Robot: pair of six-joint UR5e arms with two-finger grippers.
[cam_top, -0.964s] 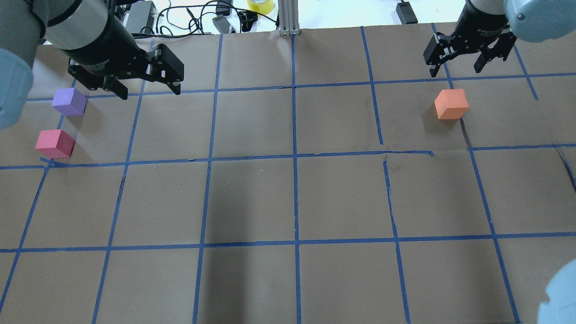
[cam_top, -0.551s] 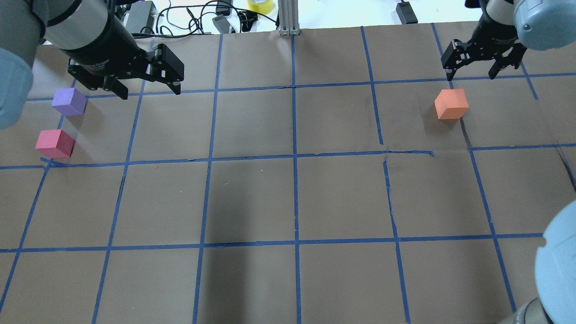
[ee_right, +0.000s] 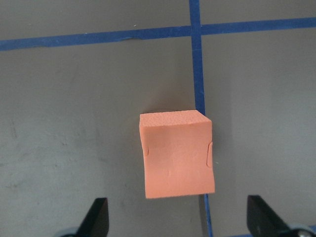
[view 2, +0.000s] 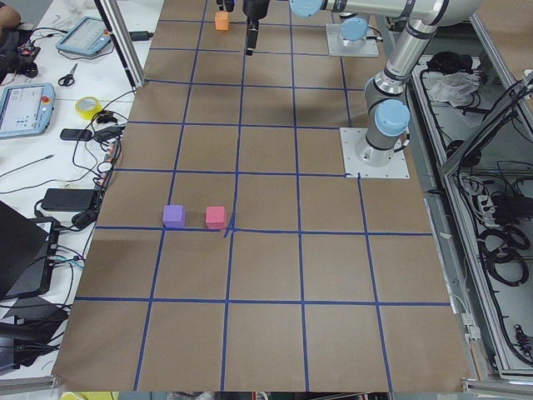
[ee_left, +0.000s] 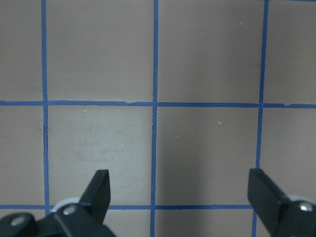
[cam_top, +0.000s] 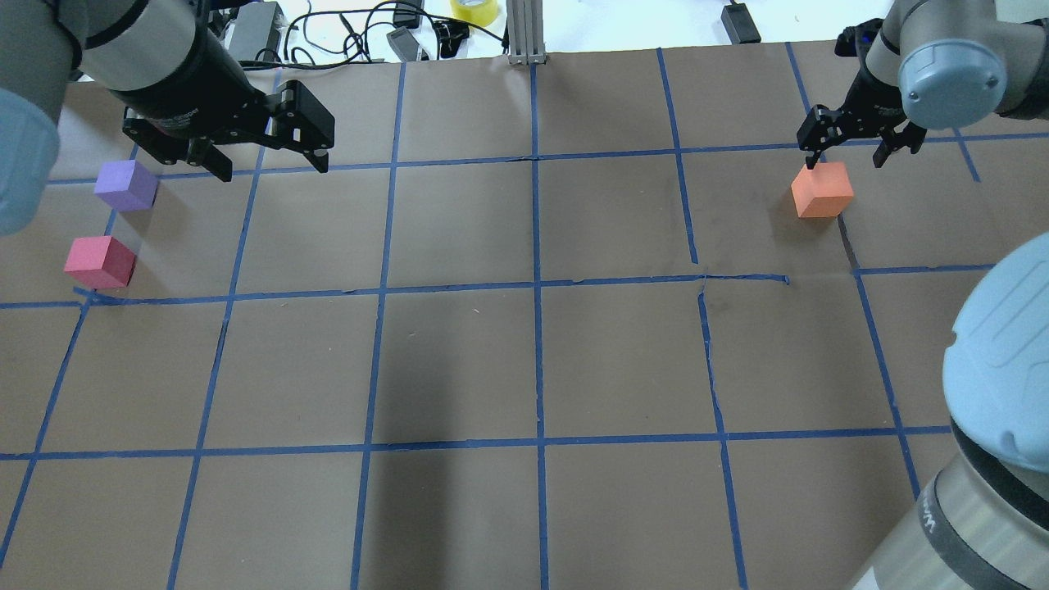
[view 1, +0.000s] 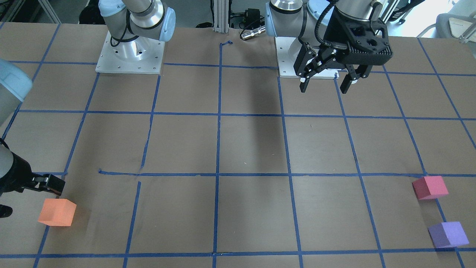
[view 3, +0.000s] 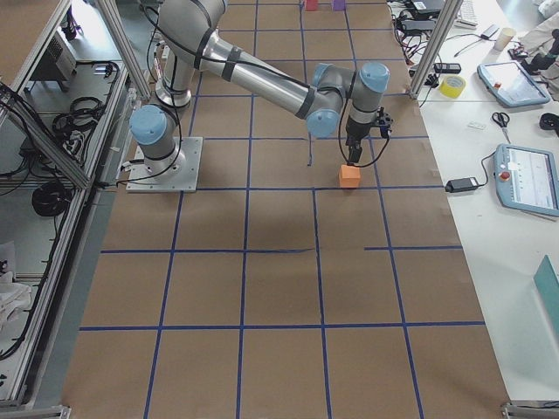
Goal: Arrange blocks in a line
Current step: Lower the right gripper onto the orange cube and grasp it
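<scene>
Orange block (cam_top: 822,189) below right hand (cam_top: 844,163) (fingers (ee_right: 98,217) apart)

Opposed overhead and front cameras share the table (cam_top: 459,360); wrist cameras seemingly point down.

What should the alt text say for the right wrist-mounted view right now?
An orange block sits on the brown table paper, centred ahead of the right gripper, whose jaws stand wide open and touch nothing. A blue tape line crosses behind the block, and another passes under its right side.
</scene>
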